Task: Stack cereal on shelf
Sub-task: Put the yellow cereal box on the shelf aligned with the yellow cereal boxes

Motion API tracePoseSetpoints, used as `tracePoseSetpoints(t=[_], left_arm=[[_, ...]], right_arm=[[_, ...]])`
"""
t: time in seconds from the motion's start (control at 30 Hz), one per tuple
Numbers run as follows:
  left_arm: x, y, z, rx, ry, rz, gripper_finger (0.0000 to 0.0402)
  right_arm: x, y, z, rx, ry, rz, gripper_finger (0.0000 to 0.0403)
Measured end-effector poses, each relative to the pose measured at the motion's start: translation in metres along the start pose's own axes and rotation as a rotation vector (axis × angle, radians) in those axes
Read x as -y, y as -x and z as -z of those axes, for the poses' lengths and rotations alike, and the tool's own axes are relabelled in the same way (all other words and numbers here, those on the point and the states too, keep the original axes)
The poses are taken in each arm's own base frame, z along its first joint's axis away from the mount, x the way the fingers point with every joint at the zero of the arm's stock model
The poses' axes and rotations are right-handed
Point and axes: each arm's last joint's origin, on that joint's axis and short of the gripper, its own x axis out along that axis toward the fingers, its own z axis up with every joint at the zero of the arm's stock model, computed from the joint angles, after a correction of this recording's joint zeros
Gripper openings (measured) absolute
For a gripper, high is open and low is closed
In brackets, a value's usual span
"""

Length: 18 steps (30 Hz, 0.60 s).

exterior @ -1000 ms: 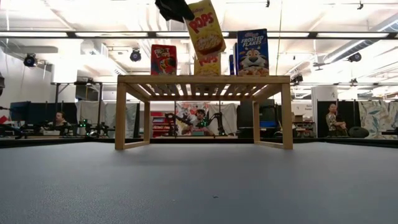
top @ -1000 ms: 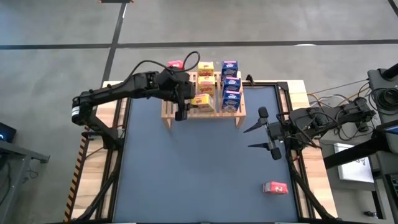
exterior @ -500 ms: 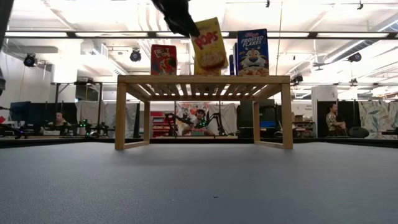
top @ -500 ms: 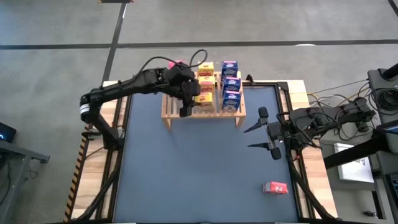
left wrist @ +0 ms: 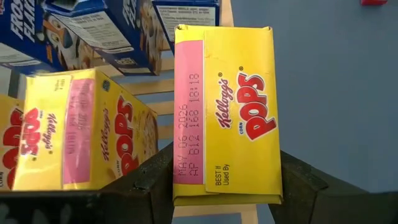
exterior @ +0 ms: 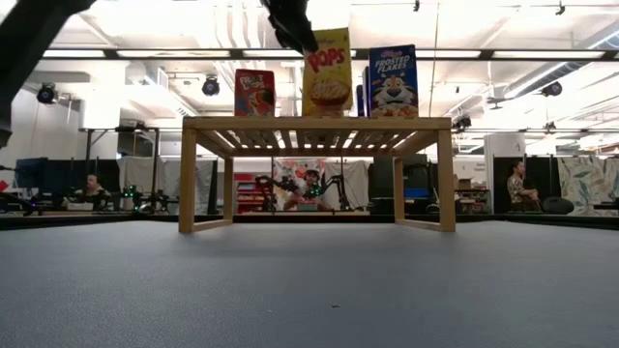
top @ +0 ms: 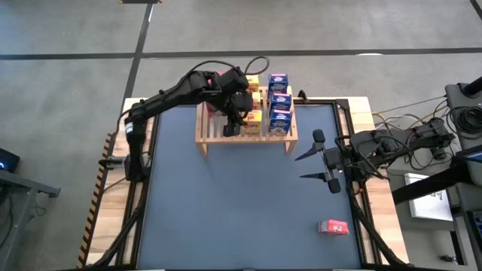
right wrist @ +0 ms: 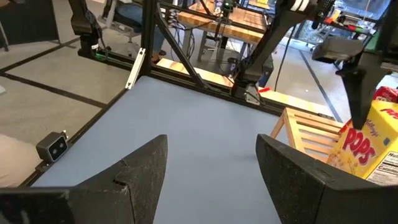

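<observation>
Looking over the table (top: 226,211), we see first the wooden shelf (top: 205,135) at its far edge, with many cereal boxes standing on its slats: a blue row (top: 279,102) on the right side, yellow boxes (top: 253,83) in the middle and a red box (exterior: 254,93) on the left part. Our left gripper (top: 239,114) is above the shelf and grips one yellow Pops box (left wrist: 225,112) by its sides, which stands upright on the slats just beside another yellow box. Our right gripper (top: 320,158) waits with the fingers apart and empty at the right edge. One red box (top: 332,226) lies on the table, well apart from the shelf, so we judge the task nearly finished.
</observation>
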Motion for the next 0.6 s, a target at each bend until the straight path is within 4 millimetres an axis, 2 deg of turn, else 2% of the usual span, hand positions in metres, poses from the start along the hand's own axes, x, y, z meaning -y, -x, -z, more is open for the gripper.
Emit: tracePoseSetpoints(t=[0.17,0.27,0.47,0.6], left_arm=[[-0.004,-0.012,-0.004,-0.067,0.021,-0.003,0.0183],[-0.005,-0.018,0.000,-0.089,0.028,0.002,0.0183],[-0.010,-0.020,0.003,-0.097,0.057,0.001,0.0184],[-0.010,-0.018,0.002,-0.091,0.064,-0.006,0.0201]], right_arm=[[0.000,0.000,0.000,-0.003,0.002,-0.001,0.0235],[0.000,0.000,0.000,-0.004,0.003,-0.001,0.0235],[0.000,0.000,0.001,-0.005,0.003,-0.002,0.0235],[0.000,0.000,0.001,-0.005,0.003,-0.002,0.0235]])
